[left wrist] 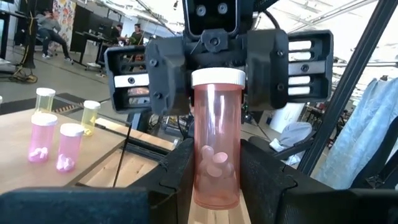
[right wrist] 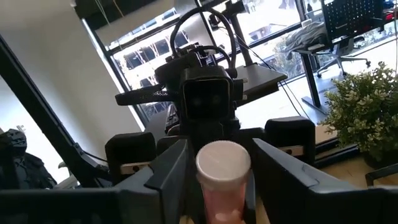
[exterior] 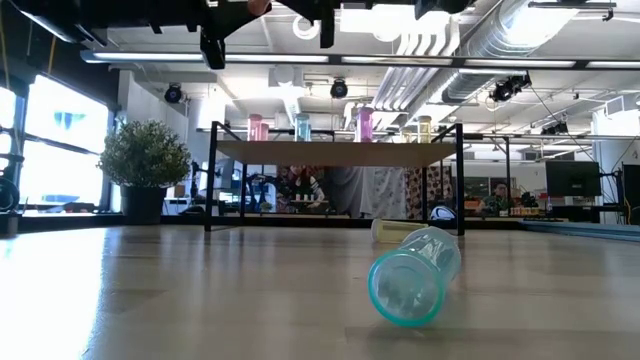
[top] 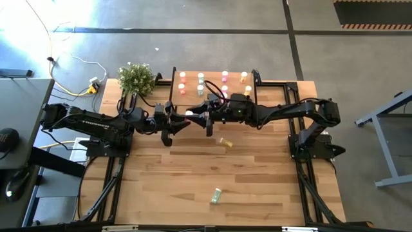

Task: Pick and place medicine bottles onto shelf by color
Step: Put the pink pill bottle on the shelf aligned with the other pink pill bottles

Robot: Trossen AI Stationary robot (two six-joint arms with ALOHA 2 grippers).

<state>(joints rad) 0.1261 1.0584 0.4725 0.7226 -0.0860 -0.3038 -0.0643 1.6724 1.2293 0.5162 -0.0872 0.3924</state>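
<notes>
A salmon-red medicine bottle (left wrist: 214, 155) with a white cap (left wrist: 217, 78) hangs high above the table's middle, between my two grippers. My left gripper (left wrist: 214, 152) is shut on its body. My right gripper (right wrist: 221, 171) faces it from the table's right side, open, one finger on each side of the cap (right wrist: 222, 163); I cannot tell whether they touch it. The shelf (top: 215, 85) stands at the far edge with several pink, green, red and yellow bottles upright on its top. A yellow bottle (top: 225, 142) and a mint-green bottle (top: 216, 196) lie on their sides on the table. My left gripper pinches the lower half of the salmon-red bottle's body (left wrist: 202, 177) between its two fingers. The fingers come about level from the table's left side. The bottle stands upright between them with its cap end up, lifted well clear of the table.
A potted plant (top: 136, 78) stands at the far left corner beside the shelf. In the low view the mint-green bottle (exterior: 412, 275) lies near the camera, its open end toward it, with the yellow one (exterior: 385, 230) behind. People sit in the room beyond the table.
</notes>
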